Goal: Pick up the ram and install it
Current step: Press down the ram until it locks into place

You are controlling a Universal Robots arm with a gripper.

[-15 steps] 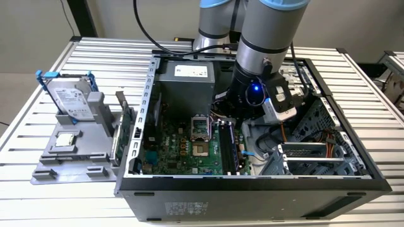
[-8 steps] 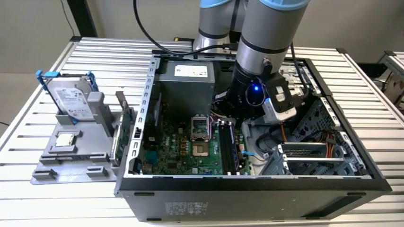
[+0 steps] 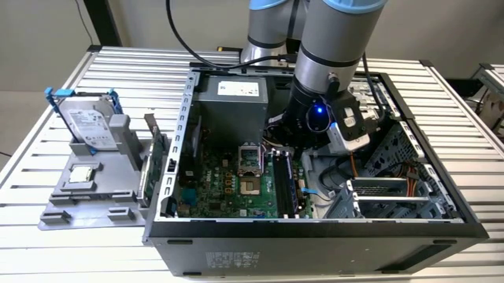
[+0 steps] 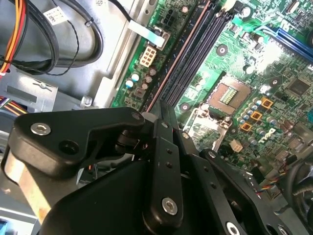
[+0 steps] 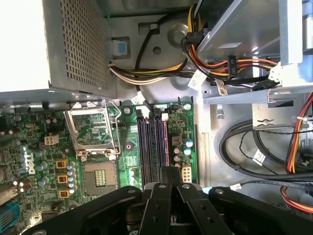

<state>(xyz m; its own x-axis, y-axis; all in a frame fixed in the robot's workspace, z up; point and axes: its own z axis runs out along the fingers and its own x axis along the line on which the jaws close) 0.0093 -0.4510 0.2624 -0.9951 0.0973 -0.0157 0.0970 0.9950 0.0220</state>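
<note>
Both jaws pinch the ram [image 4: 168, 73] edge-on in the motherboard slots [image 5: 152, 144].

Even, bright room light washes the slatted surface [image 3: 71, 247] pale in the exterior view, the power supply box [image 5: 24, 44] glares white in the first wrist view, and the pincer [image 4: 164, 115] looms dark and soft.

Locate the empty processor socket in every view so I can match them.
Exterior view: processor socket mid-motherboard, at the exterior view's left of the memory slots.
First wrist view: socket beside its open metal frame.
Second wrist view: socket beside that frame.
Shared landmark: the memory slots.
</note>
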